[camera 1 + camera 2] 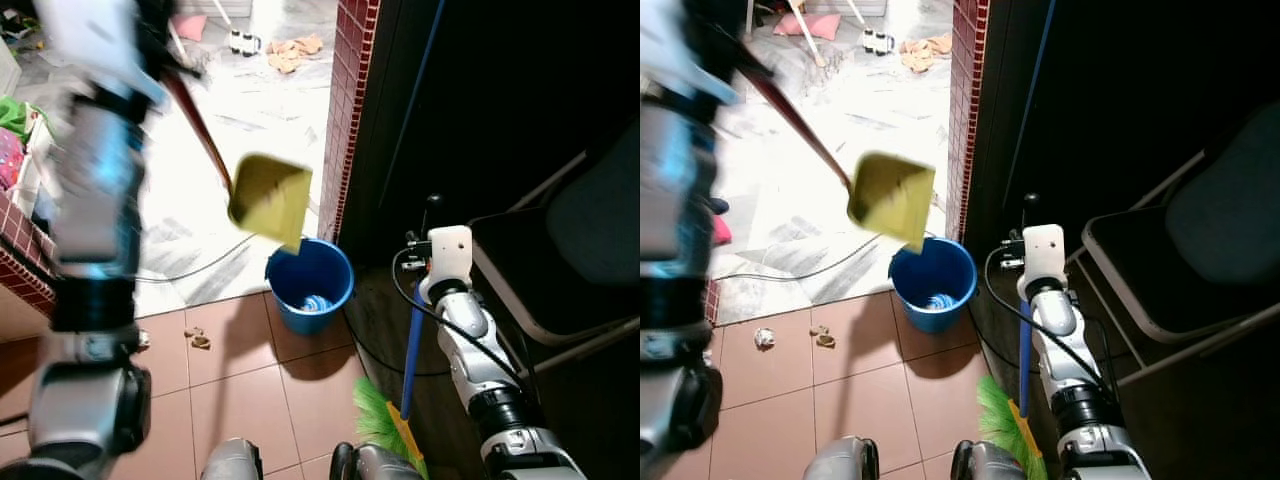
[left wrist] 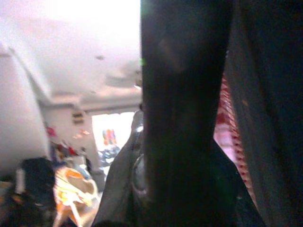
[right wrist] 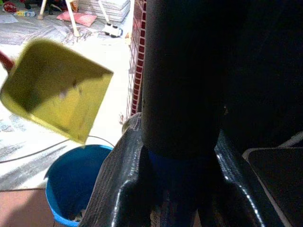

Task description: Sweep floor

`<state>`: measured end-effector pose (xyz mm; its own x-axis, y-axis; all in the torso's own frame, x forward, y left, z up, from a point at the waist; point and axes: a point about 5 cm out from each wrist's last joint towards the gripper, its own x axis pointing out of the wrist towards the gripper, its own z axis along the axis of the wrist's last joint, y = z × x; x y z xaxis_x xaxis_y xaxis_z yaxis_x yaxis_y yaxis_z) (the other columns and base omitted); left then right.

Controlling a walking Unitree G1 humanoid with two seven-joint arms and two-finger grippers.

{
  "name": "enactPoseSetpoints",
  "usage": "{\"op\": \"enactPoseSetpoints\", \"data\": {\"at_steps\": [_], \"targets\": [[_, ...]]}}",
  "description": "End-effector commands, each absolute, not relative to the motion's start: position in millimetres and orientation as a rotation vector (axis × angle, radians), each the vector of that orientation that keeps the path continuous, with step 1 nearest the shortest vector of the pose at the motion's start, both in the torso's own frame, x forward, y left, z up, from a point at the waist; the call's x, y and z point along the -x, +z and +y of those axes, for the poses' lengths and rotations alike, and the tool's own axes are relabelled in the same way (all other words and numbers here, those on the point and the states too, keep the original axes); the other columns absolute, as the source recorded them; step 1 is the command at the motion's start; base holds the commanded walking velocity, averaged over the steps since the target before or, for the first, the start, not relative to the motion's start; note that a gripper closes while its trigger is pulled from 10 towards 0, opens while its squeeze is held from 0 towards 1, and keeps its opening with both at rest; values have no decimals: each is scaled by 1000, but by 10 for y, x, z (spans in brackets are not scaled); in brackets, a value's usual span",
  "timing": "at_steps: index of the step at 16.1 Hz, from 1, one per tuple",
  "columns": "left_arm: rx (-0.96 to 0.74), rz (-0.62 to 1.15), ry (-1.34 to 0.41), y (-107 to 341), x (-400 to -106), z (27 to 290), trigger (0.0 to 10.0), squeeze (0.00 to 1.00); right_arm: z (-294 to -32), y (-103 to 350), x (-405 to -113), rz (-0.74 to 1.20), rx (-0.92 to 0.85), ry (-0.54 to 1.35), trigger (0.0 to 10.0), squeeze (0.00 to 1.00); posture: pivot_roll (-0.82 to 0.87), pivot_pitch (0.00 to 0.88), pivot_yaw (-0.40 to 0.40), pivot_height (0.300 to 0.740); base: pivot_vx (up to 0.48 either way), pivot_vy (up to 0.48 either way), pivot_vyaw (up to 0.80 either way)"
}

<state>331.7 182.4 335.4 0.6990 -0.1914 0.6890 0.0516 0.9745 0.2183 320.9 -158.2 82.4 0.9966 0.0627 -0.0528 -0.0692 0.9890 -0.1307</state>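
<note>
A yellow dustpan point(image 1: 270, 200) on a long dark red handle point(image 1: 198, 125) is held up in the air, tilted with its open mouth downward, directly above a blue bucket point(image 1: 310, 284) that stands on the terracotta floor tiles point(image 1: 240, 385) at the foot of a red-tiled wall edge point(image 1: 345, 120). The pan is seen as a flat, scoop-shaped tray of dull yellow plastic, slightly blurred, with a few dark specks on its inner face in the right wrist view point(image 3: 57, 90). Something pale and blue is seen at the bottom of the bucket. The handle is carried at its upper end by the left pincer point(image 1: 150, 40), which is closed around it, though the fingers are much blurred. A broom with a blue pole point(image 1: 412, 345) and green and yellow bristles point(image 1: 385, 425) is kept upright to the right of the bucket, its pole clasped between the fingers of the right pincer point(image 1: 425, 262), as is shown close up in the right wrist view point(image 3: 180, 156). A few brown scraps point(image 1: 197, 338) and a crumpled white scrap point(image 1: 764, 338) are left on the tiles to the left of the bucket. A thin cable point(image 1: 190, 270) is laid across the pale marble floor point(image 1: 260, 110) beyond, and a dark folding chair point(image 1: 570, 250) is set to the right.
</note>
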Motion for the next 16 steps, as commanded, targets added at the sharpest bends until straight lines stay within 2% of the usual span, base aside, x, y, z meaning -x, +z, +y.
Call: {"op": "enactPoseSetpoints", "data": {"at_steps": [1,4,6,7,11,14,15,16], "targets": [[-233,-879,-81,3549,-3217,1927,10000,0,-1599,904,-3253,12,164,74,10000,0,20,62,-59,740,0,0,0],[-343,-818,3,3447,-3229,2100,10000,0,-1594,890,-3247,16,162,80,10000,0,25,62,-60,740,0,0,0],[-391,-685,18,3071,-3287,2155,10000,0,-1569,869,-3248,29,158,100,10000,0,32,62,-65,740,0,0,0],[-355,-601,0,2744,-3304,2136,10000,0,-1529,855,-3247,36,158,133,10000,0,35,63,-67,740,0,0,0],[-298,-359,-3,1930,-3261,2043,10000,0,-1450,834,-3232,56,141,212,10000,0,36,69,-63,740,0,0,0],[-149,-260,97,1625,-3175,2104,10000,0,-1370,829,-3211,51,161,233,10000,0,39,70,-49,740,0,0,0],[-144,-237,109,1562,-3159,2114,10000,0,-1345,831,-3210,36,211,227,10000,0,39,70,-49,740,0,0,0],[-174,-205,136,1437,-3112,2130,10000,0,-1269,837,-3196,20,157,263,10000,0,45,52,-44,740,0,0,0]]}}
